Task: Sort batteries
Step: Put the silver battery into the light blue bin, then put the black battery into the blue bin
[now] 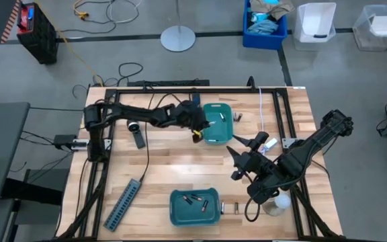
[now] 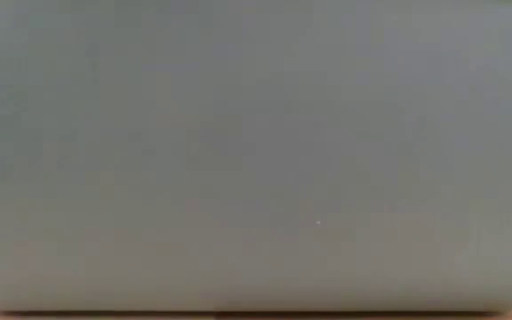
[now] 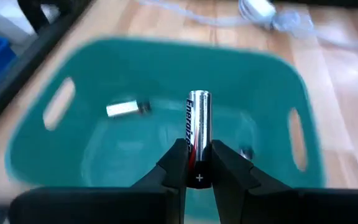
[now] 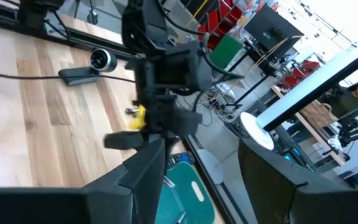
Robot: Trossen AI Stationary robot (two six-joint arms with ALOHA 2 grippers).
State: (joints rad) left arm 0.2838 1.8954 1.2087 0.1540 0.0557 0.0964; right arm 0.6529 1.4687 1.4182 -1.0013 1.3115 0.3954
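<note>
From above, the left claw (image 1: 198, 128) hangs over the near rim of the far teal bin (image 1: 218, 123), presumably because that bin is where its battery belongs. The right claw (image 1: 246, 156) waits beside that bin over bare tabletop (image 1: 173, 168), fingers spread wide and empty. A second teal bin (image 1: 195, 207) sits well to the near side of both claws, with a few batteries (image 1: 195, 200) lying in it.

The low view gives nothing — a flat grey surface fills it, likely something pressed close against the lens.

The left wrist view is the clearest: the left claw pinches a silver battery (image 3: 197, 130) at its lower end, holding it upright over the bin's open floor, which looks like a pose for dropping it in. Another battery (image 3: 127, 109) lies ahead of the claw in the bin; a small object beside the fingers is too blurred to name.

The right wrist view shows its own fingers (image 4: 148, 163) parted, the left arm beyond them, and only a corner of the far bin — the rest is cut off.
</note>
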